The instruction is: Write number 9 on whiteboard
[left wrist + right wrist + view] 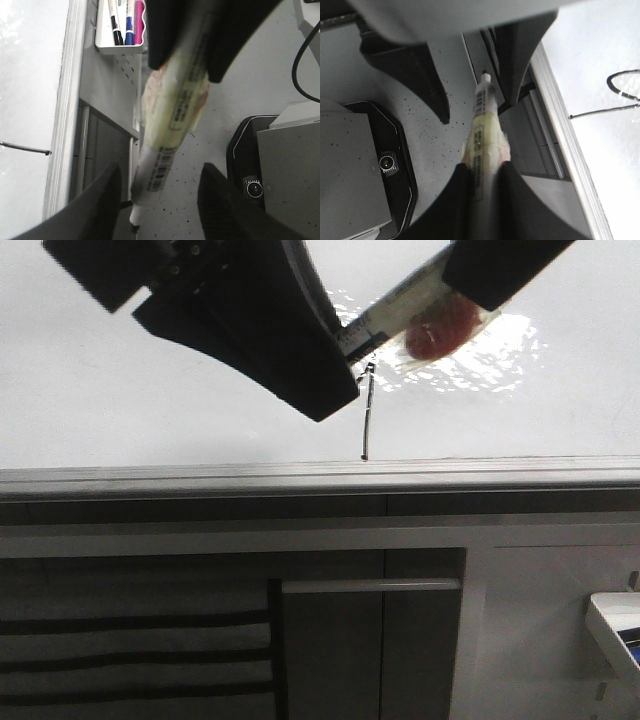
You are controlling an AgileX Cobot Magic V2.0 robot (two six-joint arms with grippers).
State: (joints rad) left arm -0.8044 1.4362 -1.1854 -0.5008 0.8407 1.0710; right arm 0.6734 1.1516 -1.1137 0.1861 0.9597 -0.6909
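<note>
— Where's your number 9 (366, 412)?

— On the whiteboard (150, 410), tail reaching its near edge rail (320, 478), just below both claws.

— Claw states?

— Right gripper (481, 175) clamps the marker (484, 130); left gripper (160, 200) gapes wide (marker between, untouched).

It looks like an office or robotics lab: a large glossy pale whiteboard (150, 390) with a grey metal edge rail (200, 480), a white tray of coloured marker pens (120, 30), dark grey cabinet panels (330, 640), and a speckled grey floor (440, 145).
</note>
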